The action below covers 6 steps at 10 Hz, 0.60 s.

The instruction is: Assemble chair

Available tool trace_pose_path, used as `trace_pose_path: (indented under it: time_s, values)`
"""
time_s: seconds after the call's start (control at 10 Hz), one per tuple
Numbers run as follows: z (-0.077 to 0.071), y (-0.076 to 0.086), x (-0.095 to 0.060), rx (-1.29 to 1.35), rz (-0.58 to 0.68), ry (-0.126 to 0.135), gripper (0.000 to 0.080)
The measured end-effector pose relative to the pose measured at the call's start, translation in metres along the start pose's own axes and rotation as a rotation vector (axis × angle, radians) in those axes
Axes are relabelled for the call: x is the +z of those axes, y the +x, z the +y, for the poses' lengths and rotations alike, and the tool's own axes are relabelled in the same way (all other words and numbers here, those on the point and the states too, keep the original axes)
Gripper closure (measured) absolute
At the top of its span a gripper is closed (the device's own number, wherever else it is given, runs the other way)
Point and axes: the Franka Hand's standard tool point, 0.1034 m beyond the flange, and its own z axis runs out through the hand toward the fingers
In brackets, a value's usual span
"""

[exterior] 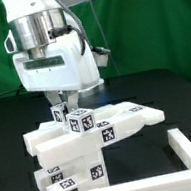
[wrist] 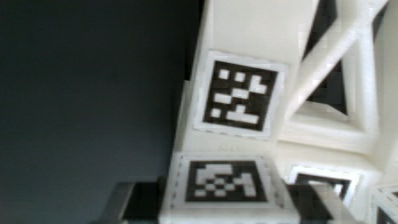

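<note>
With the pincer (exterior: 69,106) pinching a tagged cube of the chair (exterior: 90,135), the part should seat best pressed down upright.

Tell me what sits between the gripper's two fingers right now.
In the wrist view, a tagged white chair piece fills the gap between the gripper fingers. The exterior view shows the gripper down on the chair parts.

The exterior view looks level across the black table (exterior: 6,119) at the chair (exterior: 85,136), fairly near. The wrist view looks straight down, very close. Both share its tagged pieces.
</note>
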Motion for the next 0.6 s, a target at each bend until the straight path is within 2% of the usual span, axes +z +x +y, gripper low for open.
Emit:
trace_pose_path:
  time_s: [0.1,0.2,0.3,0.4,0.5,0.6]
  values:
    - [0.0001,0.0000,0.0001,-0.021,0.000,0.000,0.0509]
    - [0.0003,0.0004,0.0003,-0.041,0.000,-0.002,0.0329]
    - [0.0011,0.0031,0.0014,-0.248,0.001,-0.013,0.0329]
    - [0.0014,0.0026,0.0037,-0.437,-0.004,-0.028,0.0191]
    - [-0.0010,-0.0014,0.0045,-0.594,-0.004,-0.046,0.0158]
    - [-0.0014,-0.0022,0.0048,-0.686,-0.005,-0.051,0.0158]
